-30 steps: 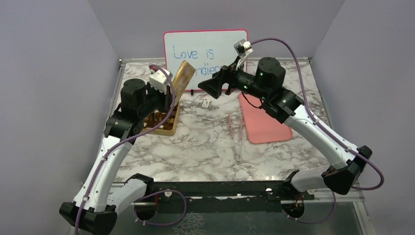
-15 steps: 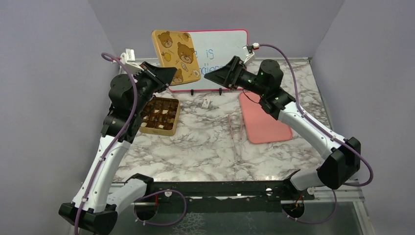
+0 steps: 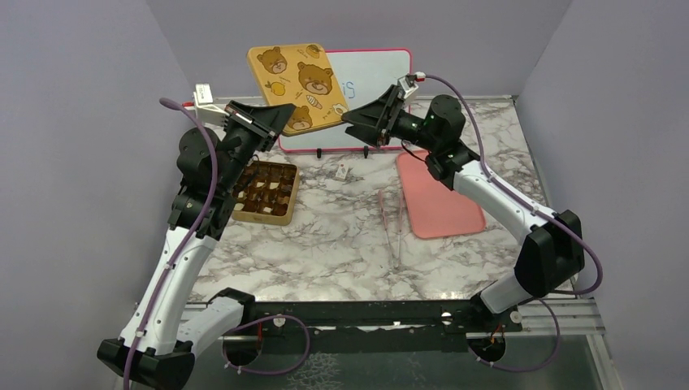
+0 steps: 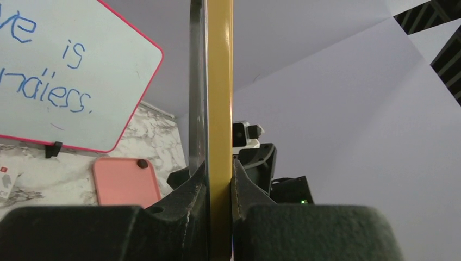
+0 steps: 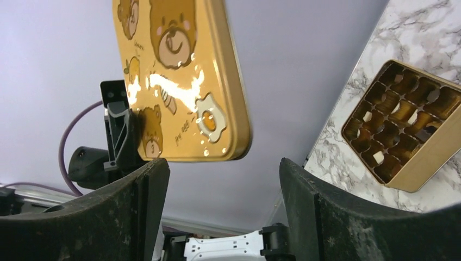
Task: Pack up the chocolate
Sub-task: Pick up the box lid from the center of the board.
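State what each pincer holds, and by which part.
Left pincer grips the bear lid by one edge; right pincer, open, holds nothing.

Your left arm (image 3: pixel 175 268) and right arm (image 3: pixel 504 203) wear white shells between black joints, each trailed by a purple cable (image 3: pixel 214 162). Your left end effector (image 3: pixel 280 114) and right end effector (image 3: pixel 351 119) are black, with wedge-shaped fingers (image 5: pixel 331 217).

likely a lab booth: plain lilac walls (image 3: pixel 81 122), marbled table (image 3: pixel 341 236)
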Controlling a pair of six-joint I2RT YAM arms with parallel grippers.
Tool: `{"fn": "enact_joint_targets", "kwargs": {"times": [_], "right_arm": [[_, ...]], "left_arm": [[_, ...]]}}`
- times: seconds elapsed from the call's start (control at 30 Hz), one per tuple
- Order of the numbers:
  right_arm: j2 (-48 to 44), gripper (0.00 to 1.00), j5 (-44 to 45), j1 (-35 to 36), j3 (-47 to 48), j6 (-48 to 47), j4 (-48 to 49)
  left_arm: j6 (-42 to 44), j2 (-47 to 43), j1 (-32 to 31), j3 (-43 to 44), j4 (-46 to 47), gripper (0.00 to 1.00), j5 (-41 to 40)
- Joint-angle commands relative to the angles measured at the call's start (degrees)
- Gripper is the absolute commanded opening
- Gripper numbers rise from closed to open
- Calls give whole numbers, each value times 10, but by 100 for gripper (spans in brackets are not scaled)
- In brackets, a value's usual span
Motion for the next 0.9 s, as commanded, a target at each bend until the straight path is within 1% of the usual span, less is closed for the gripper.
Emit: {"fn": "enact_joint_targets", "kwargs": {"times": [0.0,0.07,0.13,0.27,0.5,0.6,0.63,0.67,0.7,0.77,0.87], "right_arm": [[19,77,-46,-17,19,57,65],[28,71,-58,-23,9,87,118],[35,65,-67,-28,8,100,143],[36,55,-69,-34,14,91,141],[39,23,-83,-38,3,108,174],[35,13,-83,-39,-3,107,178],[34,11,-83,-39,-4,106,179],[34,10,-84,-40,-6,106,179],[33,10,-85,-40,-8,106,180],[32,9,-86,-41,-11,105,182],[29,7,-84,-41,-16,107,190]], "left_arm": [[-67,-7,0,-6,37,0,33],[-87,-6,0,-10,36,0,40],[-93,-4,1,-10,35,0,47],[-99,-3,2,-9,17,0,55],[-118,-7,7,-23,7,0,56],[-118,-12,8,-24,-2,0,44],[-118,-14,8,-25,-7,0,38],[-118,-16,8,-25,-10,3,31],[-118,-18,8,-25,-13,9,23],[-117,-22,8,-25,-22,24,8],[-111,-26,8,-22,-42,37,-7]]}}
